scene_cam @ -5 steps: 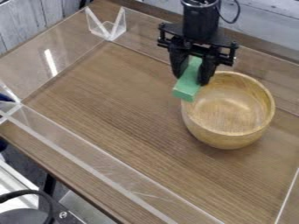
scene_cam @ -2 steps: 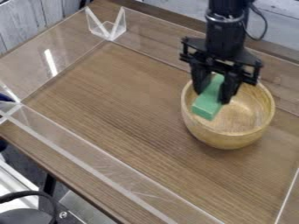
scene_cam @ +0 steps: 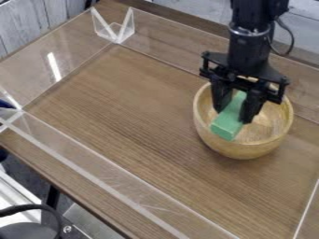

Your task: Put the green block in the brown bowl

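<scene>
The green block [scene_cam: 229, 120] hangs end-down between the black fingers of my gripper [scene_cam: 238, 110], which is shut on it. It sits over the inside of the brown bowl [scene_cam: 271, 136], its lower end down near or within the bowl's hollow. The round tan wooden bowl rests on the wooden table at the right. The arm comes down from the top right and hides part of the bowl's far rim.
A clear acrylic wall [scene_cam: 75, 159] borders the wooden table [scene_cam: 112, 103] along the front and left. A clear bracket [scene_cam: 114, 26] stands at the far left corner. A black cable and a dark metal mount show below the table at bottom left.
My gripper has carried the green block to the right and downward, from beside the bowl's left rim to over the bowl's inside.
</scene>
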`<state>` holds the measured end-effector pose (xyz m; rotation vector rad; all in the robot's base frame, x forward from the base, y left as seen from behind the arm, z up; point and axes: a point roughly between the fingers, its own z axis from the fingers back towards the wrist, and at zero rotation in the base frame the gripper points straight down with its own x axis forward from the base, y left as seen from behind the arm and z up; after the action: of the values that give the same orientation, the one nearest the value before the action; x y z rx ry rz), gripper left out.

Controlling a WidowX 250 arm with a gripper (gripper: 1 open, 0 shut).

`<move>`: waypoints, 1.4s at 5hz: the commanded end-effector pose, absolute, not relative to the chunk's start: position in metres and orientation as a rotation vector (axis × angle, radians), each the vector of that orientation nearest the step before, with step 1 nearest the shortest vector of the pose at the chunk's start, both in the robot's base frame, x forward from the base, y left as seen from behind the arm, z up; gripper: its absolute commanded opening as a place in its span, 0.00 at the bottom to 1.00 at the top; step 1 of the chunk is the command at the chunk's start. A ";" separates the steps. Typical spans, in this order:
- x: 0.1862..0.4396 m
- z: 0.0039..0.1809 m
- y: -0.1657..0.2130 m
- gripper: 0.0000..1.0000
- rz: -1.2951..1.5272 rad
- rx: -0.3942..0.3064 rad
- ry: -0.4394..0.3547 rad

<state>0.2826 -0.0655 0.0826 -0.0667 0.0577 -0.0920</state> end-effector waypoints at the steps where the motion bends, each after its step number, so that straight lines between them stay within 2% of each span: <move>1: 0.296 0.093 -0.071 0.00 -0.095 -0.093 0.001; 4: 0.309 0.096 -0.065 0.00 -0.088 -0.150 0.084; 6: 0.308 0.083 -0.055 0.00 -0.089 -0.125 0.121; 7: 0.310 0.084 -0.053 0.00 -0.100 -0.121 0.136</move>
<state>0.2977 -0.0554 0.0670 -0.1196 0.2042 -0.0952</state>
